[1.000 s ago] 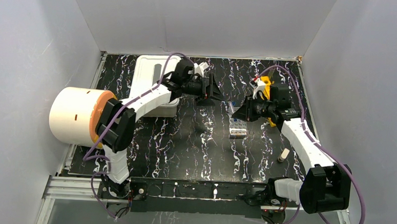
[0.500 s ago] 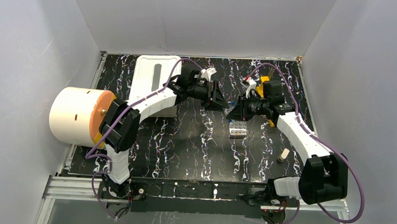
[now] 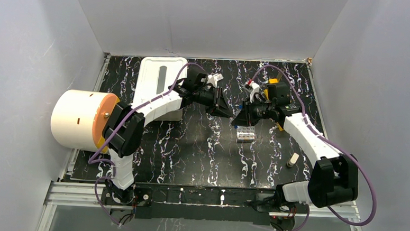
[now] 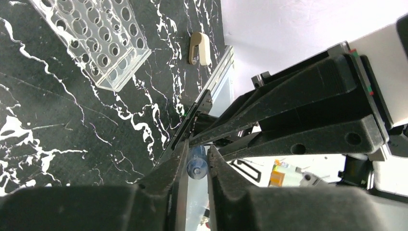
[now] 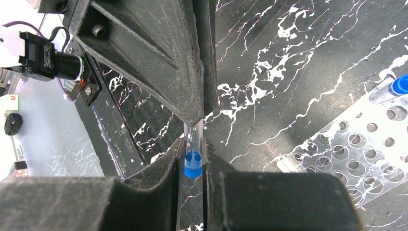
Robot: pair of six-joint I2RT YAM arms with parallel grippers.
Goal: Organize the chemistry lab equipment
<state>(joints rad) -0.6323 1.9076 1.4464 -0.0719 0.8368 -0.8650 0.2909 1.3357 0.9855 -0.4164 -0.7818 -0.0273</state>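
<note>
A clear blue-capped vial is held in mid-air between my two grippers, which meet tip to tip over the middle of the table. My right gripper (image 5: 193, 158) is shut on the blue cap end (image 5: 193, 166). My left gripper (image 4: 197, 161) is shut on the vial's (image 4: 197, 165) other, rounded end. From above, the left gripper (image 3: 228, 109) and right gripper (image 3: 239, 116) touch noses just above the clear perforated rack (image 3: 245, 133). A second blue-capped vial (image 5: 398, 85) stands in that rack (image 5: 356, 154).
The big cream cylinder (image 3: 75, 119) lies at the left edge, with a white tray (image 3: 157, 81) behind it. A yellow rack (image 3: 271, 89) shows partly behind the right arm. A small beige piece (image 3: 292, 160) lies at the right.
My left gripper has moved right to meet the right gripper and has closed on the free end of the vial. The right gripper has shifted slightly left, still holding it.
</note>
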